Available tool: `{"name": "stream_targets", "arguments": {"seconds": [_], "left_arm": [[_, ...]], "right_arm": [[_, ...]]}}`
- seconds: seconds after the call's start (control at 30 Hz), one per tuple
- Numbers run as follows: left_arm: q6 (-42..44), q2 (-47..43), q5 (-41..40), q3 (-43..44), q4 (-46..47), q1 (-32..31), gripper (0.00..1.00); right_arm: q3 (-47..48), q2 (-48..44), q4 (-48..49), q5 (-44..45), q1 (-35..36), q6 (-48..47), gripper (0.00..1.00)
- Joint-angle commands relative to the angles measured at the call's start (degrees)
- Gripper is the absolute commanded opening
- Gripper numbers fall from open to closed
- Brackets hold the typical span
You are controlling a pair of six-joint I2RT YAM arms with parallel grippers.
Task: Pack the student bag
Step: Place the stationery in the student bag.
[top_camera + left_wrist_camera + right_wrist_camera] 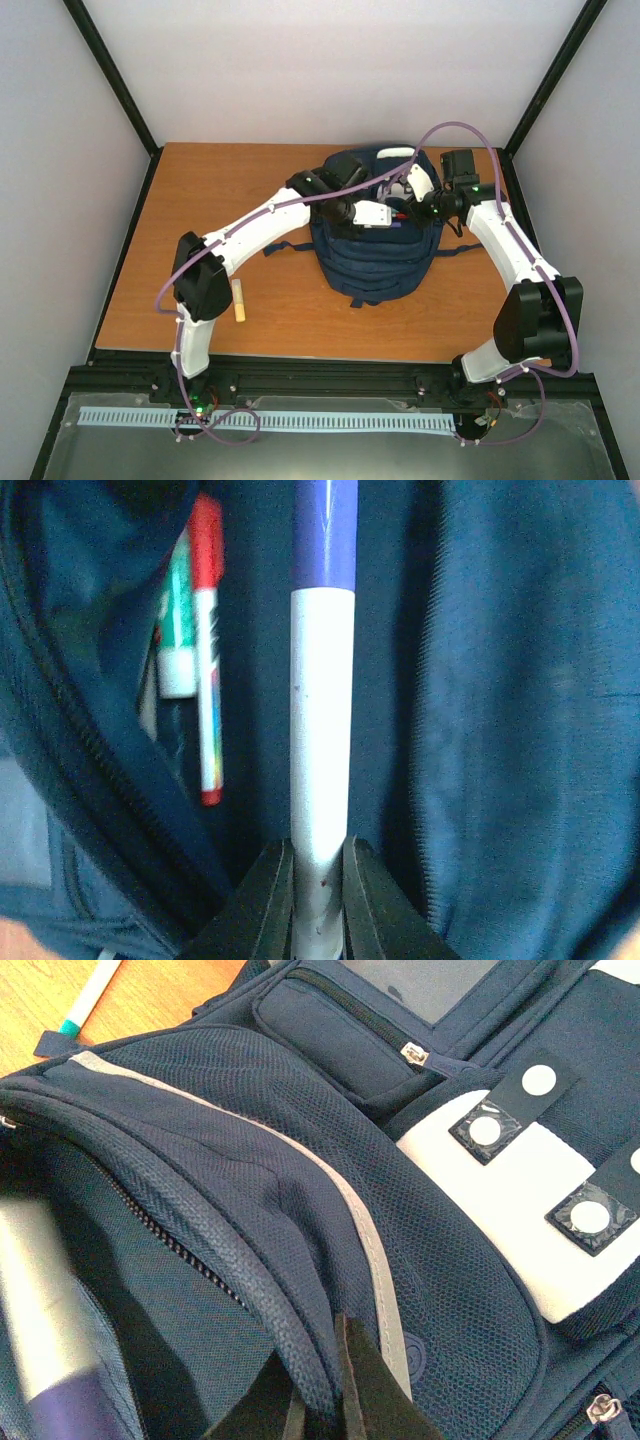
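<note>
The navy student bag lies in the middle of the table, its top opening facing away. My left gripper is shut on a white marker with a purple cap, held inside the bag's opening. A red-capped marker and a green-and-white marker lie deeper in the bag. My right gripper is shut on the bag's zipper rim, holding the opening apart. The white front patch with buckles shows in the right wrist view. The purple-capped marker shows blurred at that view's lower left.
A yellowish marker lies on the wooden table left of the bag, by the left arm. Another white pen with a teal band lies on the table left of the bag. White walls and black frame posts enclose the table.
</note>
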Motion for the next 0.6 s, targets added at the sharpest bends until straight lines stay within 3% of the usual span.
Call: {"name": "stream_targets", "arguments": {"seconds": [0.0,0.17,0.2,0.27,0.33,0.37,0.4,0.43,0.57], "left_arm": [[-7.1,1.4,-10.6,-3.5,12.3,0.7,0.01],[-11.9,3.8,-15.0,-3.9,18.1,0.6,0.02],[-12.6,4.1,-16.0,-4.0,19.2,0.6,0.1],[-14.0,4.2,-17.6,-3.5,20.2,0.7,0.39],[-15.0,3.9,-16.4,-1.8,18.4,0.8,0.55],[-15.5,3.8,-15.1,-0.9,17.1,1.0,0.7],[-16.2,3.6,-13.1,0.1,15.5,1.1,0.94],[-17.4,3.3,-11.4,1.2,14.1,1.6,0.99],[-23.0,1.2,-3.2,4.7,8.4,3.4,1.0]], "right_arm": [[1.9,-1.2,4.9,-2.0,-0.4,2.3,0.03],[1.4,-1.5,5.0,-2.0,-0.5,2.8,0.03],[1.3,-1.5,5.0,-2.1,-0.5,2.8,0.03],[1.4,-1.6,5.1,-2.1,-0.5,2.7,0.03],[1.4,-1.7,4.9,-2.0,-0.5,2.7,0.03],[1.3,-1.7,4.9,-1.9,-0.5,2.6,0.03],[1.2,-1.7,5.0,-2.0,-0.5,2.7,0.03],[1.1,-1.8,5.0,-2.0,-0.5,2.7,0.03],[1.0,-1.7,5.2,-1.9,-0.6,2.8,0.03]]}}
